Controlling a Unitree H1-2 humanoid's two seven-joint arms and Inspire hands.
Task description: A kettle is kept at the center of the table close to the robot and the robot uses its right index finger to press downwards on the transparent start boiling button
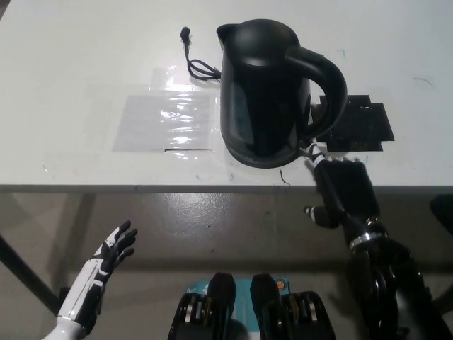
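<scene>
Nearest, below the front edge of the surface (85, 180), the white left hand (113, 249) rests with its fingers spread and holds nothing. The black right hand (340, 191) is at the front edge, with one finger stretched forward and the others curled in, gripping nothing. Its tip is just beside the base of the kettle (265, 88), under the handle (327, 81). The start button is too small to see clearly; I judge it lies there. The kettle stands upright near the middle of the front edge, spout toward the far left, handle toward the right. Behind it lies a cord (197, 60).
</scene>
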